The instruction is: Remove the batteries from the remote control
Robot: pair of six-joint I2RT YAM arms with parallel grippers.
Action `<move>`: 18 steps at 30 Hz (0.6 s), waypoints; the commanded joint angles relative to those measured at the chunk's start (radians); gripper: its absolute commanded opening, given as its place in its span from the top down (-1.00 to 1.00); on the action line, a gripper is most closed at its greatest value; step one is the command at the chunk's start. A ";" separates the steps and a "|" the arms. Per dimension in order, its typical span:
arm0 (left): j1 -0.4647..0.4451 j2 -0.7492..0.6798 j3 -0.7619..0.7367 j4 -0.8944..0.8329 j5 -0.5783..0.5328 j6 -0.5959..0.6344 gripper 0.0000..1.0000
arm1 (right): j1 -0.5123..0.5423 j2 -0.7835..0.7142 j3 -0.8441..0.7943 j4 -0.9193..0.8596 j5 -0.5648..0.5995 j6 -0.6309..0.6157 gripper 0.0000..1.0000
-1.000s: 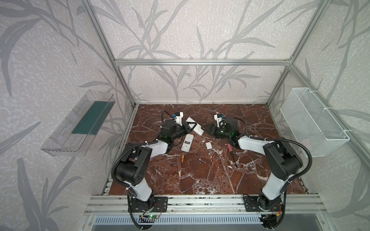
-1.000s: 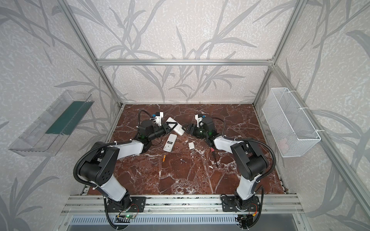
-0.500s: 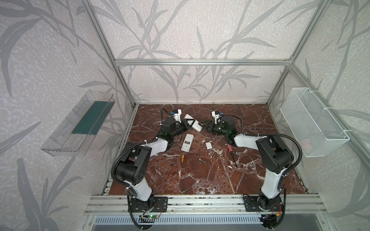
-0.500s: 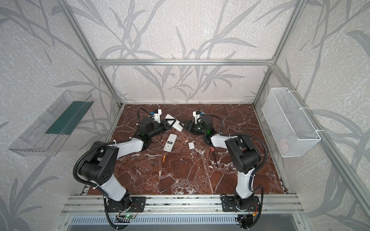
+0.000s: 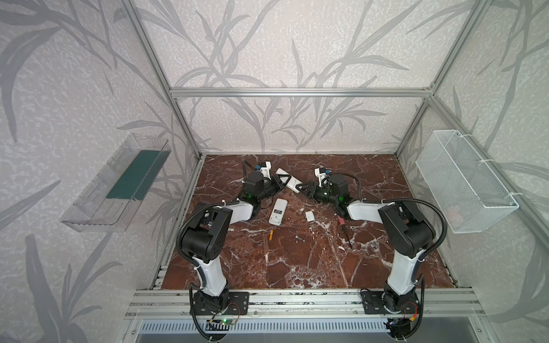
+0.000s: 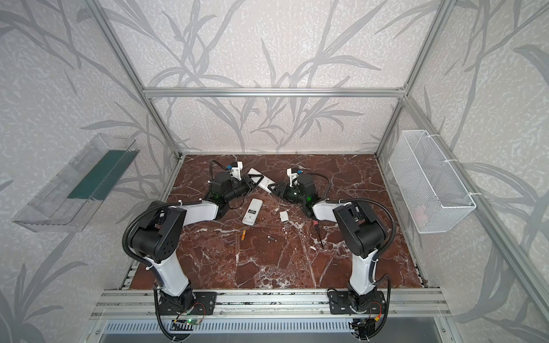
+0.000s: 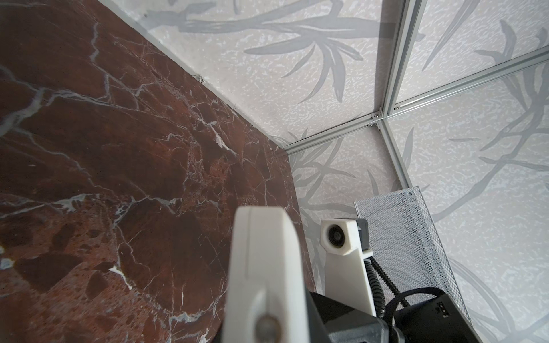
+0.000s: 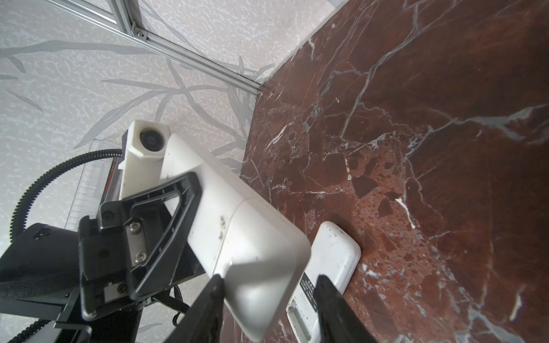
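Meanwhile, left hand [image 5: 283,180] is gripping the white remote control [image 5: 294,186] aloft, just above frame centre. Right hand [image 5: 303,189] is straddling its free end (released, not clamped). Orange battery [image 5: 271,235] and dark battery [image 5: 298,237] are lying lower on the bench [image 5: 297,267].

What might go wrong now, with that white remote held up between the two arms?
1. Only the left gripper clamps the white remote. The right gripper has its jaws around the remote's end with a gap on one side, so a crooked squeeze might twist it loose.
2. If it drops, it would likely strike the second remote lying close beneath.
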 commanded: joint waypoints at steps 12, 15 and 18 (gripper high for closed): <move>-0.041 0.061 0.027 0.107 0.000 -0.044 0.86 | -0.030 0.031 0.026 -0.059 0.018 -0.046 0.07; -0.041 0.072 0.028 0.113 -0.004 -0.044 0.86 | -0.041 0.023 -0.001 -0.062 0.016 -0.054 0.12; -0.045 0.087 0.041 0.115 -0.001 -0.044 0.86 | -0.047 0.016 -0.028 -0.063 0.018 -0.059 0.11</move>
